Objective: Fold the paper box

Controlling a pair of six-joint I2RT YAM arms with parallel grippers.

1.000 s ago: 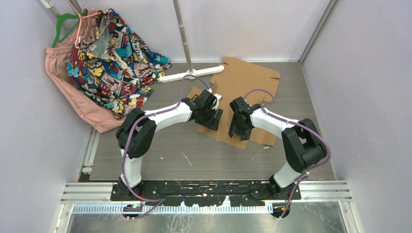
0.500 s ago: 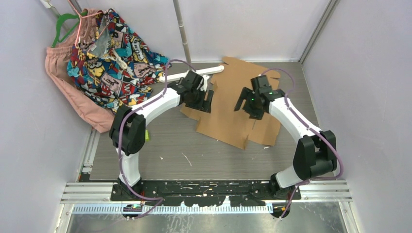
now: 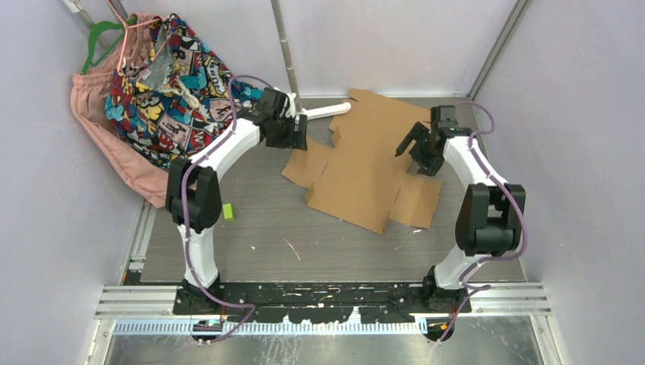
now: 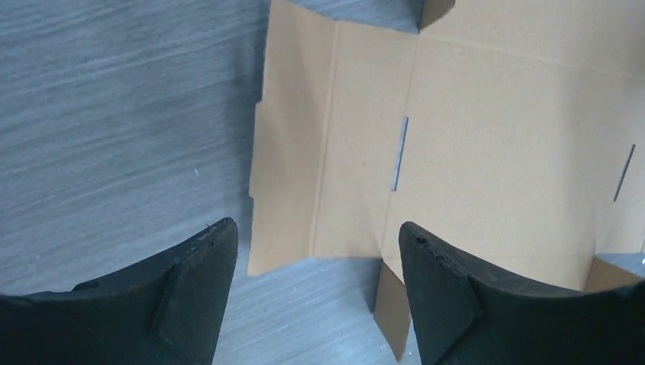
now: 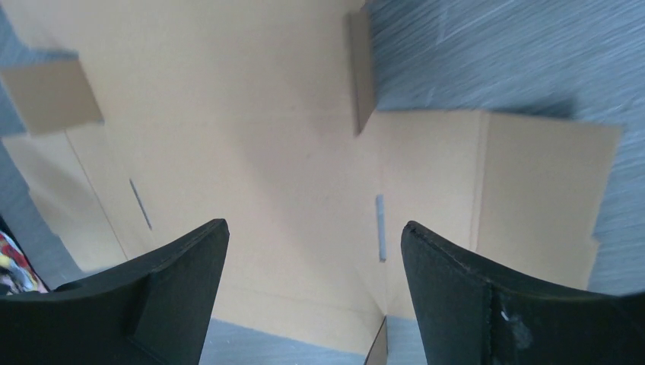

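Since neither hand holds anything, start there: left hand (image 4: 312, 228) has its fingers spread wide, nothing between them, hanging over the outer edge of the left flap (image 4: 293, 152). Right hand (image 5: 313, 226) is just as wide and also empty, poised above the crease by the right flap (image 5: 540, 198). Whether either one touches the cardboard, cannot tell; both look clear of it.

Paper box (image 3: 365, 167) is not a box yet. It is a flat die-cut sheet lying on the desk (image 3: 251, 220), far-middle to right, creases and slots facing up, between the two hands. Several small corner flaps are partly raised.

Judgement: the hands sit on opposite sides so each can take its own side flap, and the wide spread gives room to straddle a flap edge or press along a crease. Folding looks barely begun.

Far-left corner of the sheet meets the foot of a white stand (image 3: 319, 112); over or under, cannot tell, and it could snag. Heap of clothes (image 3: 167, 84) sits far left, apart. Small green block (image 3: 227, 212) lies by the left arm, well apart from the sheet.
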